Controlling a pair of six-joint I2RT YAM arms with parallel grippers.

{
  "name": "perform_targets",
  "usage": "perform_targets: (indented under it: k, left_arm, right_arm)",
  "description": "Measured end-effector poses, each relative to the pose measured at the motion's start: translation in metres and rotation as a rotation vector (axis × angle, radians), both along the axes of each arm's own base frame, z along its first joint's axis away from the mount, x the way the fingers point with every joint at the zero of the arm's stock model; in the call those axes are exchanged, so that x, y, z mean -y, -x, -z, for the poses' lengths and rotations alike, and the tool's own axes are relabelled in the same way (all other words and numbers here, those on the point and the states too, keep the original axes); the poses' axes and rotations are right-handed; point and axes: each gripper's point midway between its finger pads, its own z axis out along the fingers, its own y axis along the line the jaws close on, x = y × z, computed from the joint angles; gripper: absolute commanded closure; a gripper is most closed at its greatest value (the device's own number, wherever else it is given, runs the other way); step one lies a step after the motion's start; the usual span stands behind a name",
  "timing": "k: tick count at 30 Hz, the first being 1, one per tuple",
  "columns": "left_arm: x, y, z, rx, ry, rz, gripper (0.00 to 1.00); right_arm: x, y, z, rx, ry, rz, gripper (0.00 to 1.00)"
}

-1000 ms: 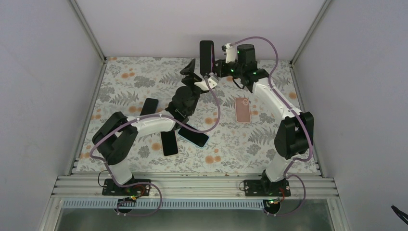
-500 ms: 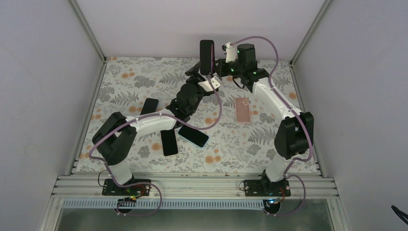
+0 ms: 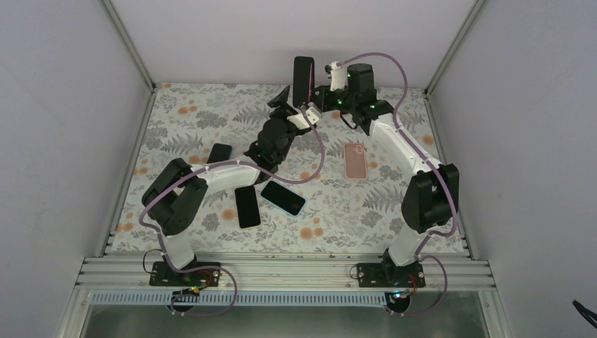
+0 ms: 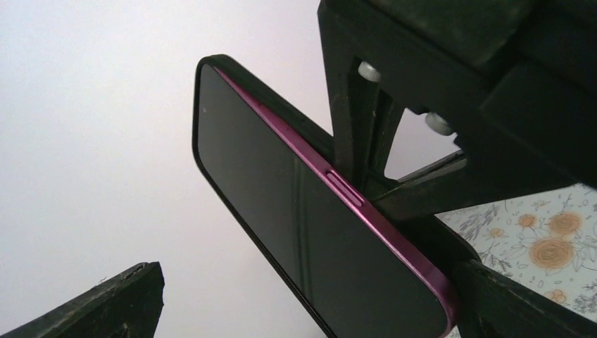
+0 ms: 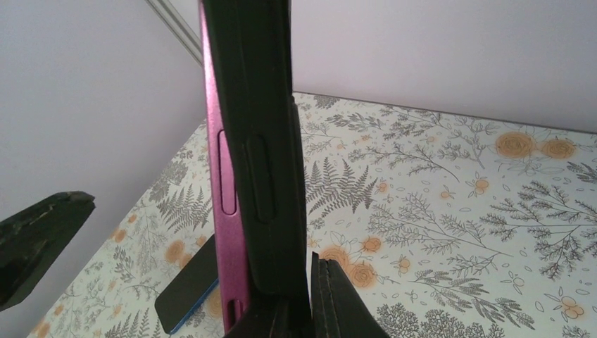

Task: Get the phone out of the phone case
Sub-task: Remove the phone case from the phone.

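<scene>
Floral table (image 3: 394, 204): right gripper (image 3: 315, 98) clamped the cased phone (image 3: 303, 76); left gripper (image 3: 294, 105) gaped wide beside it. Stiff, probably slick, best edge-pinched.

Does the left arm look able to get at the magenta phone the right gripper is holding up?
Probably yes. The open left gripper sits beside the magenta phone, whose screen faces it with nothing between; the right gripper, shut on the lower end of the black case, leaves the upper part free.
</scene>
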Motion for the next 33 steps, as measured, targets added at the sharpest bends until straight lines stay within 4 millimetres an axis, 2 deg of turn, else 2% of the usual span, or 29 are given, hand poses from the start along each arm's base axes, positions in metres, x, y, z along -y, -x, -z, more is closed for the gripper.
perform_targets:
  k: [4,10,14,18,21,24,28,33]
  left_arm:
    - [-0.004,-0.004,-0.004,0.035,-0.003,-0.022,0.01]
    - [-0.009,-0.010,-0.016,0.177,-0.064,-0.103,0.00]
    - [-0.009,-0.017,-0.022,0.207,-0.079,-0.129,0.07]
    - [-0.009,-0.022,-0.034,0.225,-0.080,-0.141,0.19]
    - [-0.006,-0.028,-0.039,0.242,-0.083,-0.156,0.37]
    - [0.001,-0.032,-0.034,0.244,-0.093,-0.149,0.48]
    - [0.010,-0.037,-0.027,0.235,-0.107,-0.139,0.71]
    - [0.012,-0.038,-0.026,0.234,-0.098,-0.143,0.86]
  right_arm:
    - [0.000,-0.001,-0.003,0.008,-0.006,0.002,0.97]
    - [-0.004,-0.002,-0.013,0.038,-0.030,0.001,0.97]
    - [-0.006,-0.005,-0.019,0.062,-0.030,0.016,0.97]
    - [-0.013,-0.011,-0.037,0.111,-0.032,0.015,0.97]
    - [-0.017,-0.016,-0.047,0.161,-0.021,0.030,0.97]
    - [-0.015,-0.019,-0.047,0.176,-0.010,0.044,0.97]
    - [-0.012,-0.023,-0.045,0.181,0.003,0.065,0.97]
    - [-0.012,-0.025,-0.047,0.186,-0.005,0.076,0.97]
